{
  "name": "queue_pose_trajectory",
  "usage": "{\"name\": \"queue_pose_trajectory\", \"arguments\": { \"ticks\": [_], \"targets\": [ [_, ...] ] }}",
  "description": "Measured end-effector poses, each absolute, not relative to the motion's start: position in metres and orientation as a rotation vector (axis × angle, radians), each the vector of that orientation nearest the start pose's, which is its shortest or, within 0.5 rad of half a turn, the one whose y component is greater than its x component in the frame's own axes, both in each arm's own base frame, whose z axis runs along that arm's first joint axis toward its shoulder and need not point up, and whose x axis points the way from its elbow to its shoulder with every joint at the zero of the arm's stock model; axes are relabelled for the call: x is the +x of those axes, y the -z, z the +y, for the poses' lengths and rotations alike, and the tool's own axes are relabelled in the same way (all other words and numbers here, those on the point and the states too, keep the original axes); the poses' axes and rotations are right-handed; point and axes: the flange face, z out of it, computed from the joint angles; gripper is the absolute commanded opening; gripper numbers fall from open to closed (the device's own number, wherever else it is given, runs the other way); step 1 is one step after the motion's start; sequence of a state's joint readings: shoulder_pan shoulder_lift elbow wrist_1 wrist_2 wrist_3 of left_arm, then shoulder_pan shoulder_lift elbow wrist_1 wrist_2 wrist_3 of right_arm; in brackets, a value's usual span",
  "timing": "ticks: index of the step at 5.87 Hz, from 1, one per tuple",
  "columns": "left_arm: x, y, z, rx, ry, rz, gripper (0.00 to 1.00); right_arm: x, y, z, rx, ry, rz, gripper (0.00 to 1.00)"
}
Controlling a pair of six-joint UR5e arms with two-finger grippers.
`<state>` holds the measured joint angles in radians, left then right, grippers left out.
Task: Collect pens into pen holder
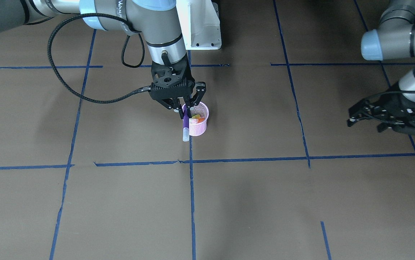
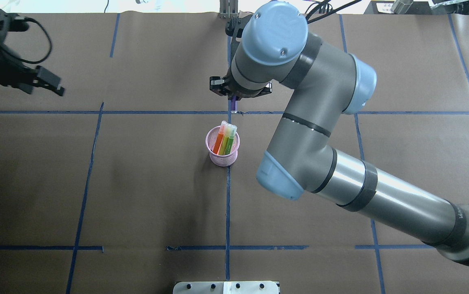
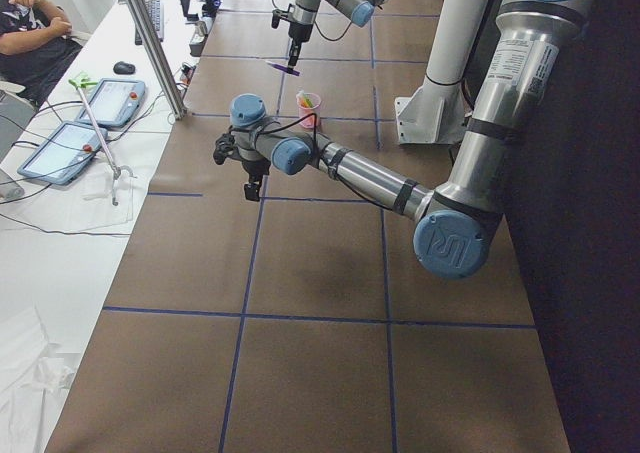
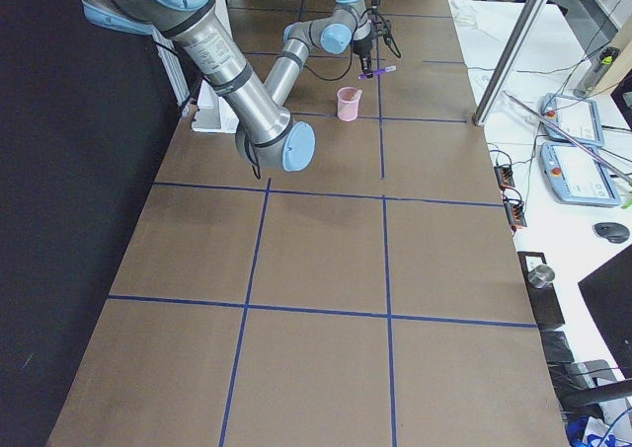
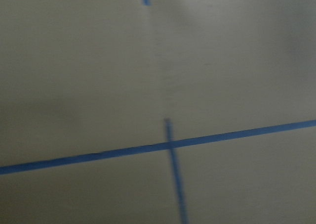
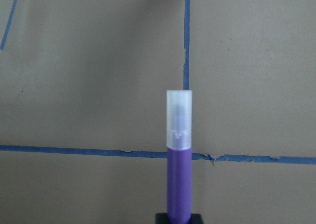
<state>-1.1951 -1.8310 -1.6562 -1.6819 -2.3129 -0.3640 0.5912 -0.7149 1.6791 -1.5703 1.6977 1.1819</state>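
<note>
Purple pen [image 6: 178,184], clamped level in the right gripper [image 1: 185,108] beyond the pen holder [image 2: 222,158], seems the last; next, tip it upright over the rim.

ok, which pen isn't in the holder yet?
The purple pen: held in the right gripper, outside the pink pen holder. The orange pen, yellow pen and green pen stand inside.

The pen holder [image 2: 223,154] is pink wire mesh with a solid pink rim. Inside the pen holder are an orange pen [image 2: 218,142], a yellow pen [image 2: 225,141] and a green pen [image 2: 230,143], each with a pale translucent cap. Near the pen holder, the black right pincer [image 1: 185,107] grips a purple pen [image 6: 178,184] with the same pale cap. The surface [image 2: 144,183] is brown and gridded with blue tape lines [image 2: 156,111]. The right arm [image 2: 312,134] is grey with pale-blue joint caps.
</note>
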Motion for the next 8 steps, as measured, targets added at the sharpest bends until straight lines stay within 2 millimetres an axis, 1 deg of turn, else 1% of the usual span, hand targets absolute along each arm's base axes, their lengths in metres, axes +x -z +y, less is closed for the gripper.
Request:
{"name": "queue_pose_trajectory", "arguments": {
  "ticks": [1,2,3,4,5,7,8],
  "targets": [
    [0.117,-0.508,-0.597,0.133,-0.227,0.795,1.00,-0.517,-0.092,-0.466,0.414,-0.136,-0.893,0.00],
    [0.080,-0.553,-0.606,0.126,-0.273,0.769,1.00,-0.537,-0.097,-0.445,0.474,-0.148,-0.888,0.00],
    [0.050,-0.589,-0.608,0.121,-0.310,0.754,1.00,-0.558,-0.114,-0.421,0.523,-0.165,-0.879,0.00],
    [0.034,-0.607,-0.608,0.117,-0.328,0.747,1.00,-0.567,-0.142,-0.402,0.568,-0.181,-0.875,0.00],
    [0.028,-0.613,-0.608,0.114,-0.330,0.742,1.00,-0.565,-0.159,-0.390,0.613,-0.198,-0.876,0.00],
    [0.026,-0.613,-0.609,0.116,-0.331,0.742,1.00,-0.564,-0.153,-0.379,0.667,-0.218,-0.884,0.00],
    [0.025,-0.613,-0.609,0.116,-0.330,0.741,1.00,-0.567,-0.150,-0.373,0.684,-0.222,-0.884,0.00]
  ]
}}
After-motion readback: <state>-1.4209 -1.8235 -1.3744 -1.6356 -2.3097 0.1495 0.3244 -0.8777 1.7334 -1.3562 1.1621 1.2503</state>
